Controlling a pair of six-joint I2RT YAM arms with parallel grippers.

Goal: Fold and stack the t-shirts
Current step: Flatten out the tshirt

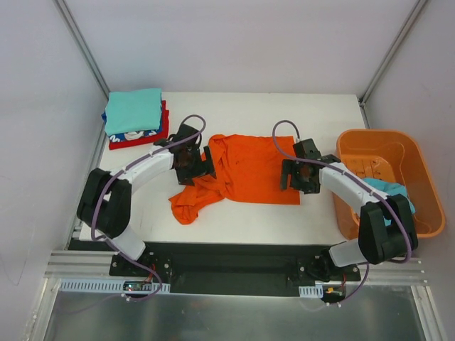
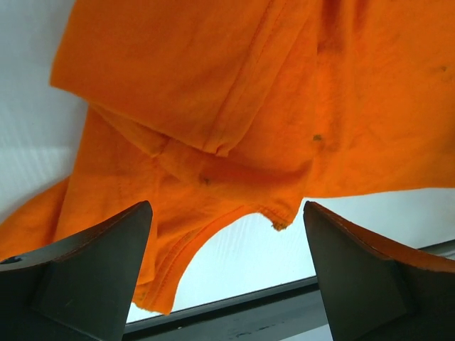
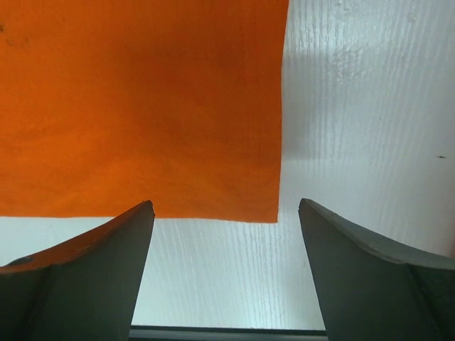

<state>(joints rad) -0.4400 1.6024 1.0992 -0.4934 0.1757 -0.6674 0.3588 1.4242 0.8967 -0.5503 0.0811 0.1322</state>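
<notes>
Shirt: bright orange cloth t-shirt (image 1: 249, 170) spread on the white table (image 1: 249, 110), its left side crumpled.
Left gripper: the left gripper (image 1: 207, 162) is above the shirt's crumpled left edge, jaws wide, holding nothing.
Right gripper: the right gripper (image 1: 286, 174) is at the shirt's near right corner, jaws wide, empty.
Stack: folded teal t-shirt (image 1: 134, 110) topping a red t-shirt (image 1: 138, 140), far left of the orange shirt.
Basket: rigid orange plastic basket (image 1: 377, 135) right of the shirt, with turquoise cloth (image 1: 387, 188) at its near wall.

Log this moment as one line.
orange shirt: half spread | left tool: open, over bunched side | right tool: open, over flat corner | folded stack: far left
</notes>
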